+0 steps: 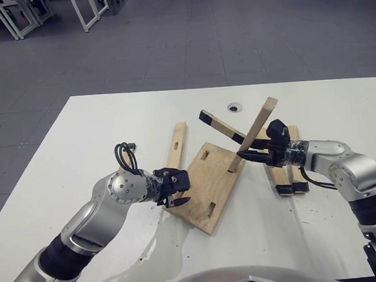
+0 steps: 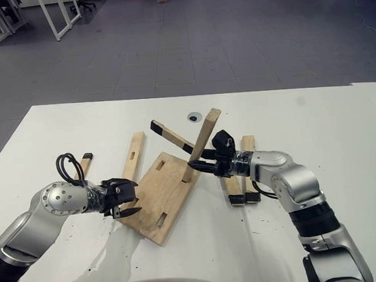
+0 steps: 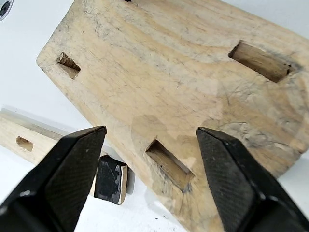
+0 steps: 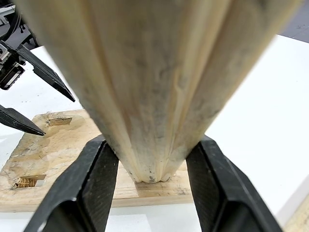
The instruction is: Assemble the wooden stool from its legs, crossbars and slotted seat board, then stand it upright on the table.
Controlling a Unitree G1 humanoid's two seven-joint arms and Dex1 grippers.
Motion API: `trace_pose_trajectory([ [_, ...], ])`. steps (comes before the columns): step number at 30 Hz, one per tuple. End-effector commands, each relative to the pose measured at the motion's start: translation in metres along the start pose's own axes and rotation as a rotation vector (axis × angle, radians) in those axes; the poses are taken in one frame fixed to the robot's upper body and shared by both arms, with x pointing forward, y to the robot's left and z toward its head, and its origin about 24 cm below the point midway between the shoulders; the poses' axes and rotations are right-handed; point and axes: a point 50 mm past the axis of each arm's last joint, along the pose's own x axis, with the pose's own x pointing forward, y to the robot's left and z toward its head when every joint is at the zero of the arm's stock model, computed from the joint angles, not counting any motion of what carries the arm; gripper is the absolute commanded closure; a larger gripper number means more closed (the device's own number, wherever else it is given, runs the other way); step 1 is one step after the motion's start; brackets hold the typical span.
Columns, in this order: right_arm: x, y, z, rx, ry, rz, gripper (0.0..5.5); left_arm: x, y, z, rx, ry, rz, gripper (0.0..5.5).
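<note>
The slotted seat board [image 1: 207, 185] lies flat on the white table [image 1: 96, 121]. My right gripper [image 1: 248, 154] is shut on a wooden leg [image 1: 259, 128] near its lower end. The leg stands tilted, with its foot at a slot on the board's right edge [image 4: 154, 181]. A black-tipped bar [image 1: 220, 126] ends at that leg's left side; whether they are joined I cannot tell. My left gripper [image 1: 175, 192] is open at the board's near-left corner, its fingers [image 3: 63, 179] either side of a slot [image 3: 169, 164]. Another leg [image 1: 176, 144] lies along the board's left side.
Two black-tipped wooden pieces [image 1: 286, 176] lie side by side right of the board, under my right forearm. A round cable hole [image 1: 235, 106] sits farther back on the table. Bare tabletop extends left and at the far right. Beyond the table is grey floor.
</note>
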Motion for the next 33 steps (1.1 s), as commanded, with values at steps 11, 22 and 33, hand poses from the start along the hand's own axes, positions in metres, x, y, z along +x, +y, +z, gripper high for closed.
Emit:
trace_pose_trajectory([
  [11,0.012,-0.036,0.037,-0.110,0.019,0.153,3.48,0.025,0.004,0.047,-0.351,-0.338,-0.029,2.04],
  [22,0.015,-0.036,0.059,-0.129,-0.016,0.262,2.43,0.041,-0.007,0.031,-0.469,-0.298,-0.029,2.04],
  [33,-0.032,-0.056,0.021,-0.193,0.316,0.117,1.09,0.038,-0.003,0.028,-0.465,-0.284,-0.001,2.04],
])
